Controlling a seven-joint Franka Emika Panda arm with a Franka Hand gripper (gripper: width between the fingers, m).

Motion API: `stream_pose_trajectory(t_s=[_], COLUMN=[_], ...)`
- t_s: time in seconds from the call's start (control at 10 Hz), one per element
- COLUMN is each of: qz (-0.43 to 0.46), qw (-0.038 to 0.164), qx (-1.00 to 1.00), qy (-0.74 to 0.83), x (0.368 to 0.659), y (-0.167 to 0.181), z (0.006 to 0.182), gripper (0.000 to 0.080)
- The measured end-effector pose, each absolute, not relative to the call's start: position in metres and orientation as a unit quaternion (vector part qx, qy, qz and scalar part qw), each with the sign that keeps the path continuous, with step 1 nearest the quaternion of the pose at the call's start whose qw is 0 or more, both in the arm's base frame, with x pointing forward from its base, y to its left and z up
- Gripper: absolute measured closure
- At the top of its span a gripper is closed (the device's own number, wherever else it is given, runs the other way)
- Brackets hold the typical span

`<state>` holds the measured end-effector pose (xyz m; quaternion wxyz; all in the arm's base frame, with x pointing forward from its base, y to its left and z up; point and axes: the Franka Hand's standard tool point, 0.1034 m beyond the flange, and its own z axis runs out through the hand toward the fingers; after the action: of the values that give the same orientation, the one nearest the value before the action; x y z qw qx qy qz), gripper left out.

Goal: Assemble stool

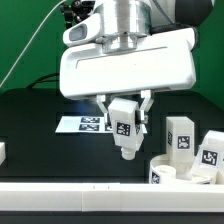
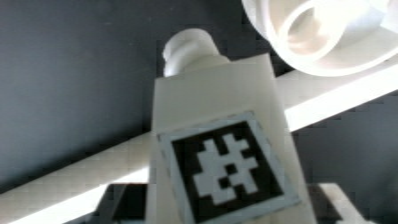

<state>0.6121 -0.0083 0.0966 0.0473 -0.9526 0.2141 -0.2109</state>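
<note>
Setting: black matte tabletop (image 1: 30, 135) before a green backdrop.

Item: short blocky white plastic leg (image 1: 125, 131) with a black-and-white tag. It was clamped between the fingers of the two-finger gripper (image 1: 124, 108) and hung clear of the table, near the low round white ring-shaped seat (image 1: 168, 170).

Two other tagged legs (image 1: 181, 133) stood in the seat.

Risk: the leg looked slightly tilted, so its peg (image 2: 187, 45) could probably miss or jam at the seat, or twist loose.

The leg (image 1: 128, 146) is white with a black-and-white square tag (image 2: 222, 165), the seat (image 1: 172, 170) white, the table (image 1: 30, 130) black.
</note>
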Motion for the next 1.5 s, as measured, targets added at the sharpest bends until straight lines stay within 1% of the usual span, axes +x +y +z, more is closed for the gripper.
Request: stream_pose_trajectory(t_s=[0.1,0.3,0.4,0.6,0.7,1.1,1.4,1.5], qz=[-0.21,-0.252,-0.248,-0.251,-0.25,-0.25,-0.254,-0.254], qw=[0.047,0.033,0.039,0.051,0.053,0.052,0.061,0.061], qx=[-0.953,-0.944,-0.944,-0.943,-0.943,-0.944,-0.943,-0.944], qy=[0.214,0.212,0.213,0.214,0.211,0.211,0.204,0.202], x=[0.612,0.615,0.614,0.62,0.621,0.62,0.632,0.632], y=[-0.008,-0.01,-0.003,0.016,0.024,0.021,0.039,0.04], z=[0.096,0.099,0.097,0.099,0.098,0.098,0.101,0.1], gripper=[0.0476,0.0476,0.0476,0.0476,0.0476,0.0476,0.0476,0.0476])
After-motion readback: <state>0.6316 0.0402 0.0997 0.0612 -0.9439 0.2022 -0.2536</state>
